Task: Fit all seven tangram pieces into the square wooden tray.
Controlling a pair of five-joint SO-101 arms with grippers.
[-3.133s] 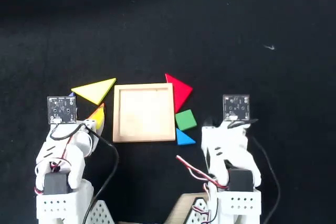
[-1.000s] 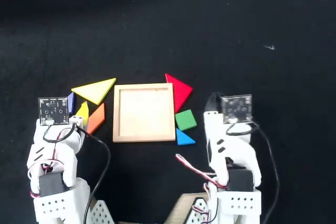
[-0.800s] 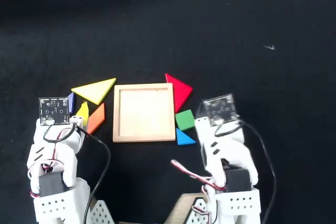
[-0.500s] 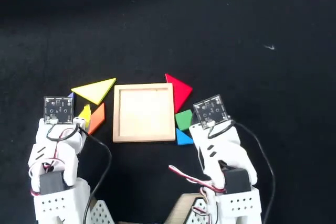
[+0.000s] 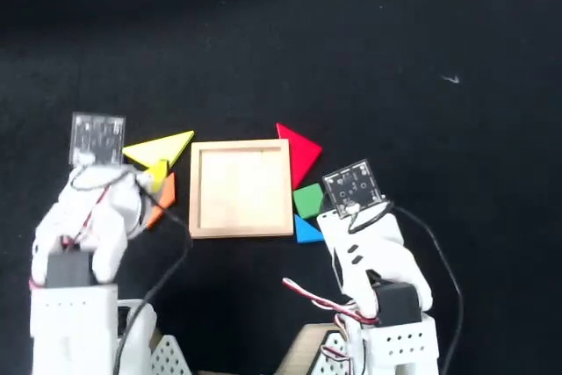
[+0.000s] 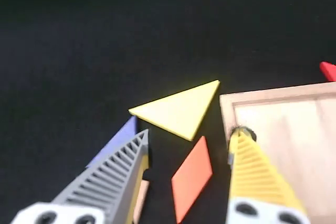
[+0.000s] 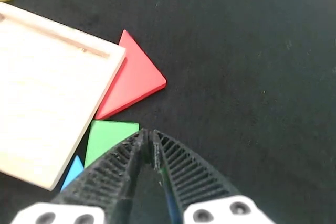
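Observation:
The square wooden tray (image 5: pixel 241 232) lies empty at the table's middle. Left of it lie a large yellow triangle (image 5: pixel 163 147) and an orange parallelogram (image 5: pixel 166 192). On its right side are a red triangle (image 5: pixel 299 152), a green square (image 5: pixel 308 200) and a small blue triangle (image 5: pixel 306 231). My left gripper (image 6: pixel 190 136) is open above the orange parallelogram (image 6: pixel 192 177), just short of the yellow triangle (image 6: pixel 178 112); a purple-blue piece (image 6: pixel 113 146) shows beside its grey finger. My right gripper (image 7: pixel 149 136) is shut with nothing in it, just over the green square (image 7: pixel 111 137), near the red triangle (image 7: pixel 132 78).
Black cloth covers the whole table, with wide open room beyond the pieces and to the right. The arm bases (image 5: pixel 386 340) stand at the near edge with loose cables. The tray's corner (image 6: pixel 231 103) lies close beside my left gripper's yellow finger (image 6: pixel 253 167).
My left arm has risen over the orange parallelogram and yellow triangle. My right arm turned left toward the green square, then stayed still over the last half second.

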